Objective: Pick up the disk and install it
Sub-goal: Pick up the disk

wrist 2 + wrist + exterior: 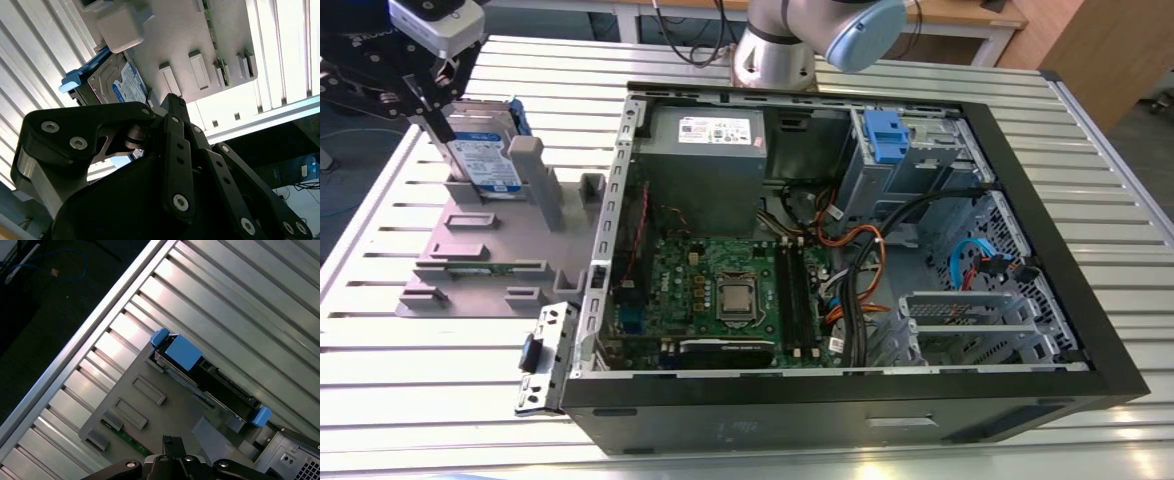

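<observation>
Standing upright in the grey stand: one disk, gripper at its top edge.
Exterior view gives you one stand and one open computer case beside it. The second wrist view adds the silver disk's white-and-blue label, the first wrist view its blue bracket seen edge-on. The gripper does not have hold of it.

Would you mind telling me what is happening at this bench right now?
The robot arm's gripper is right at the disk, which stands upright in the grey stand, to the exterior view's left of the open computer case. The gripper is not holding the disk. The disk is not yet installed in the case.
</observation>
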You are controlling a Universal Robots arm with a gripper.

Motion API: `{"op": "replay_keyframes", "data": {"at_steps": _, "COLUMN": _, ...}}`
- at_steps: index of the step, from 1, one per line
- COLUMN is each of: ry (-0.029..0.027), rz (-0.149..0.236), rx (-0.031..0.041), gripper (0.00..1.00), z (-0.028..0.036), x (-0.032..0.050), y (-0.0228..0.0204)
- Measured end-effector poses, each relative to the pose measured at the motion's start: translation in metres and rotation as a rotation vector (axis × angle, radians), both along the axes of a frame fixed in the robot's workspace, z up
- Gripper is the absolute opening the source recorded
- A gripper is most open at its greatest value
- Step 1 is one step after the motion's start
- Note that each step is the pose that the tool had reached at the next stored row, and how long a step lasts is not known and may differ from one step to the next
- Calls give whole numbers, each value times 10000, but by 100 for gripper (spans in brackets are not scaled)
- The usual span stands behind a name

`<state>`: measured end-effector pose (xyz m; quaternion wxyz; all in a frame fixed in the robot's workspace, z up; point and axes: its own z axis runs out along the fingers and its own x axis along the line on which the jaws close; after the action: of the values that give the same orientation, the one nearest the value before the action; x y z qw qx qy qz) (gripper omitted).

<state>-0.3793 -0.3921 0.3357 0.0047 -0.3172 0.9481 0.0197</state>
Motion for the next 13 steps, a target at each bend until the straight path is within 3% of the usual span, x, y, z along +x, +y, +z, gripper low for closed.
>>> {"op": "replay_keyframes", "data": {"at_steps": 13, "ry": 0, "rz": 126, "rx": -1, "gripper": 11, "z": 0, "x": 0, "y": 0}}
